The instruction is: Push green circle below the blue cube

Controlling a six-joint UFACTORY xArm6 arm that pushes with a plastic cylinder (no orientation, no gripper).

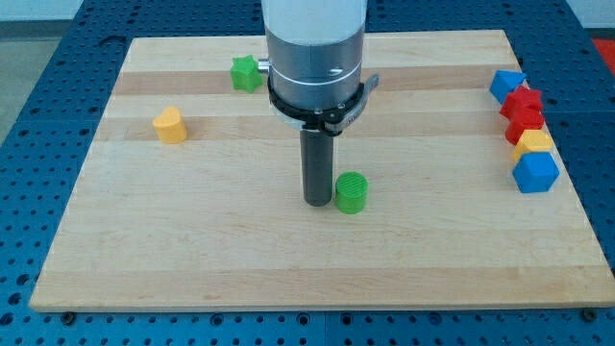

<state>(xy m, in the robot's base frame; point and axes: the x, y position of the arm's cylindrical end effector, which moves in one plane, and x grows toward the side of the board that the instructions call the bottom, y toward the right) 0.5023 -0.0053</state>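
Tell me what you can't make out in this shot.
- Arm above its collar: cut off by the view's top.
- Whether my tip touches the green circle: too close to tell.
- Green star: right edge behind the collar.
- Stacked blocks at the view's right: overlapping, so shapes are unclear.

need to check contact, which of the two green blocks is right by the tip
The green circle, just to the view's right of my tip; the green star sits far off near the view's top.

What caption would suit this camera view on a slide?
My tip sits just left of the green circle, far from the blue cube at the view's right.
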